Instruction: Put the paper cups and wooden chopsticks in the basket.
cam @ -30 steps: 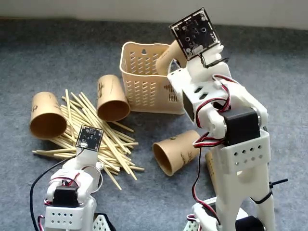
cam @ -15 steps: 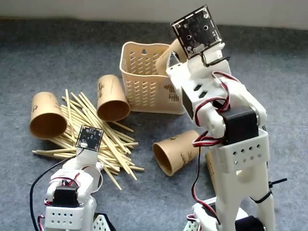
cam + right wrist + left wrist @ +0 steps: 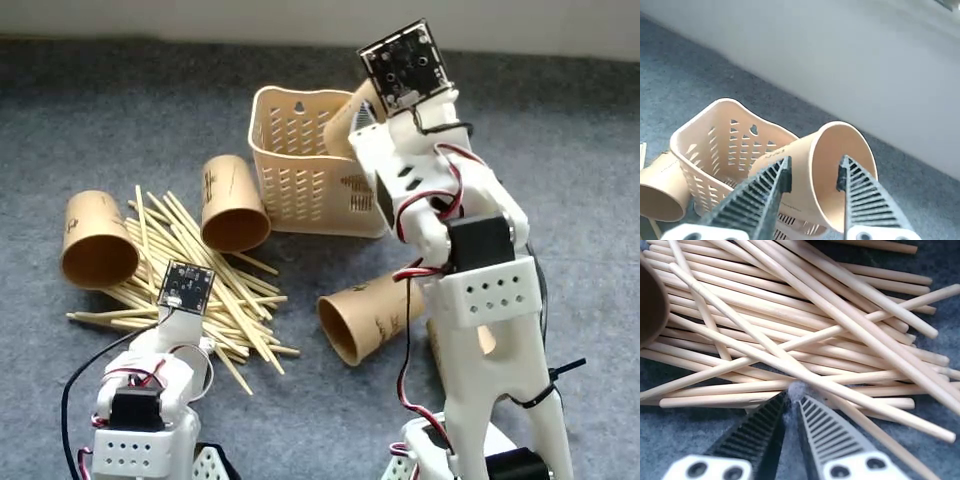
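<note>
basket corner behind right arm, cup cropped

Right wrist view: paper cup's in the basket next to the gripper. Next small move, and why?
Probably bring the right gripper's fingers around the cup's wall, then close it. It grips the paper cup by the rim, tilted, at the basket's edge rather than clearly above the opening, so releasing now could miss.

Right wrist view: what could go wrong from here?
1. The right gripper is part open at the tan paper cup's rim, not holding it yet; the cup may slip or crush when gripped.
2. The cup leans tilted on the edge of the beige perforated plastic basket, not its middle; bumped now, it could tip over the rim and fall outside.
</note>
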Controlling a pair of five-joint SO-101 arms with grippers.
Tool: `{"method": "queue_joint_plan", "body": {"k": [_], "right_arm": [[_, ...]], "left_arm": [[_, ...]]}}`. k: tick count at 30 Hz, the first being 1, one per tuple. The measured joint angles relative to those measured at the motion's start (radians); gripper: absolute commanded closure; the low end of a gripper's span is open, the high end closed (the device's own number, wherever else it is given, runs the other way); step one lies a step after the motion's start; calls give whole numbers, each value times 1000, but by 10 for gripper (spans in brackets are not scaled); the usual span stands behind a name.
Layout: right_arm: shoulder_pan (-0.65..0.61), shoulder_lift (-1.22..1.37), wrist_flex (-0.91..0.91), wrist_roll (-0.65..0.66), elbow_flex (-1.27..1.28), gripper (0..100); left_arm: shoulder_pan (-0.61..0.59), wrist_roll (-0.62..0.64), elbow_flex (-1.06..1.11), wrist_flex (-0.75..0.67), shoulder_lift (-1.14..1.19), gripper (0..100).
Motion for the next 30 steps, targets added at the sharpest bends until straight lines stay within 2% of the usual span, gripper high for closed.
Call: {"method": "queue_joint_plan", "body": {"k": [10,17,23,30], "right_arm": [[14,0,-6,0,89,841],[15,0,-14,0,120,993],[11,-2,-15,-2,120,993],[-43,-2,-15,149,120,993]], "left_arm": [[0,0,0,0,0,984],[0,0,0,0,0,984],[0,0,0,0,0,984],[0,0,0,0,0,984]]}}
